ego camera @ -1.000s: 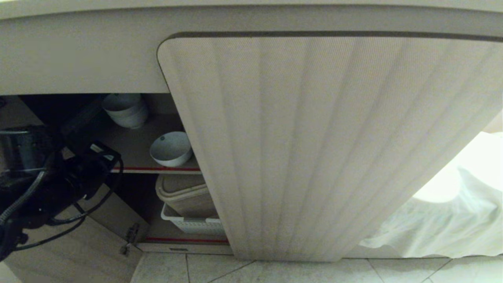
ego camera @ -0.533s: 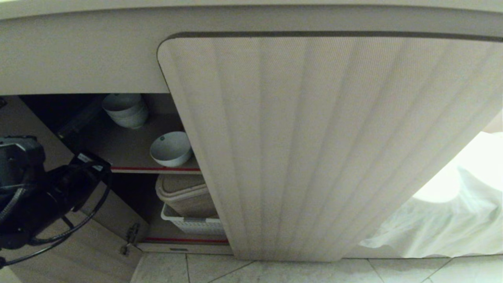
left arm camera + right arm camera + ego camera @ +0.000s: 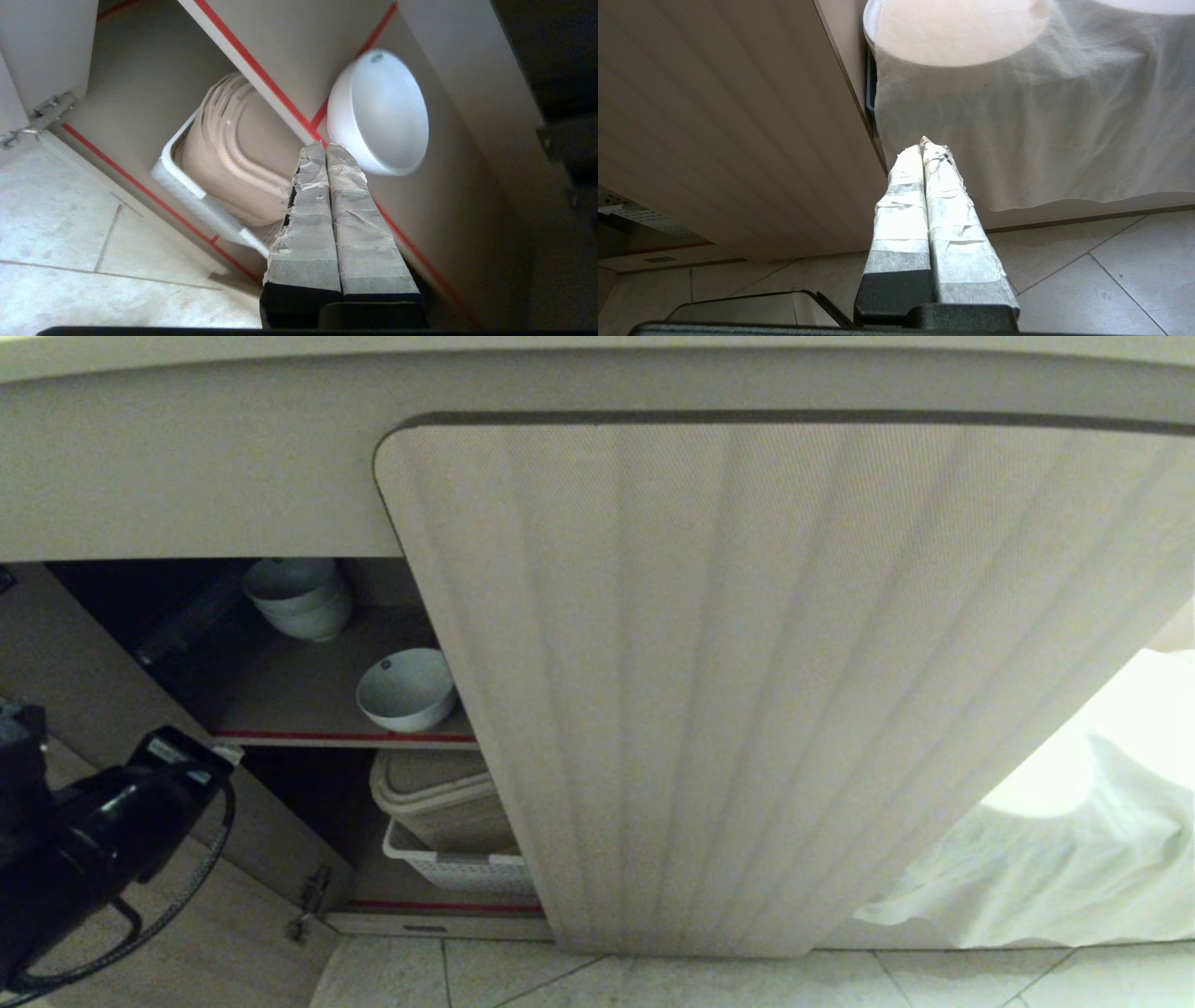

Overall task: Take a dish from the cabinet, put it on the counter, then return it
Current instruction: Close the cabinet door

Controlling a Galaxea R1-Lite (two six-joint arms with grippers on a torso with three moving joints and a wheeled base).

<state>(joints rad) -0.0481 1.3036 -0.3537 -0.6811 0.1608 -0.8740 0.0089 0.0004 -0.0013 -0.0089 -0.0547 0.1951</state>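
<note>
The dish [image 3: 406, 689], a small white bowl, sits on the cabinet's [image 3: 747, 663] upper red-edged shelf [image 3: 345, 736], just left of the closed fluted door. The left wrist view shows the same dish [image 3: 380, 112] standing free on the shelf. My left gripper [image 3: 325, 147] is shut and empty, outside the opening, short of the shelf edge and apart from the dish. The left arm [image 3: 103, 831] hangs low at the left of the head view. My right gripper [image 3: 927, 147] is shut and empty, parked low beside the closed door. The counter's top is out of view above.
A stack of white bowls [image 3: 297, 597] stands at the back of the same shelf. Below it, a beige lidded bin [image 3: 439, 798] rests in a white basket [image 3: 457, 870]. The open left door [image 3: 187, 915] swings out beside my left arm. A white cloth [image 3: 1055, 859] hangs at the right above the tiled floor [image 3: 653, 980].
My left arm has drawn back from the cabinet opening, to the left. The dish stays where it was on the shelf. The right arm has not moved.
</note>
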